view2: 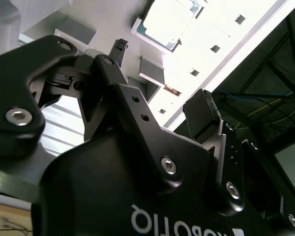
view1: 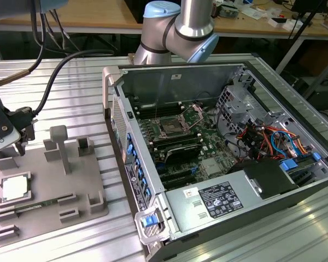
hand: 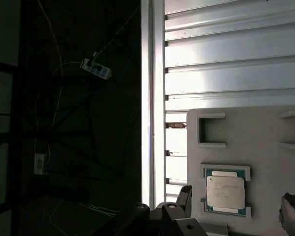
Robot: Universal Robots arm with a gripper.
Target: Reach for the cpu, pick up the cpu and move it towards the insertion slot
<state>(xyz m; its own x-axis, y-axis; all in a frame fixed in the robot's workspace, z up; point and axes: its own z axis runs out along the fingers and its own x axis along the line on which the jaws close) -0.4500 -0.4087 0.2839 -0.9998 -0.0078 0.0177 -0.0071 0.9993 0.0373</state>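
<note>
My gripper [view1: 19, 136], fingers spread wide and holding nothing, hangs at the exterior view's left edge over the grey tray [view1: 46, 177], with the cpu [view1: 15, 188] lying flat in its recess just below me in the frame, well apart from the insertion slot [view1: 169, 129].

Exterior view looks down across the table [view1: 71, 82]; both wrist views, nearer, share the cpu [hand: 226, 191] [view2: 167, 22].

one cpu [view1: 15, 188]; one grey tray [view1: 46, 177]; one open computer case [view1: 175, 82]; one insertion slot [view1: 169, 129].
</note>
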